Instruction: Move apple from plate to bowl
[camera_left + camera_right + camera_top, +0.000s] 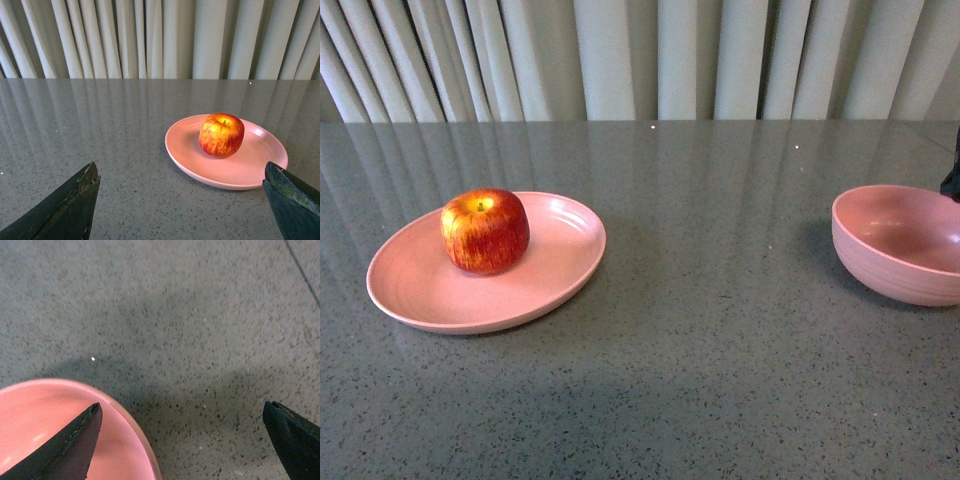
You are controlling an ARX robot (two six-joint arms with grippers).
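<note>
apple (485, 231): upright on plate (420, 290). bowl (900, 245): well right of plate. left gripper (180, 167), right gripper (181, 405): both released, holding nothing.

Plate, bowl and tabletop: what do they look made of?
Plate: probably matte plastic; soft, dull pink sheen, faint rings near the rim. Bowl: likely the same plastic, with faint ridges outside. Tabletop: polished speckled stone or a stone-look laminate; it mirrors the curtains.
</note>
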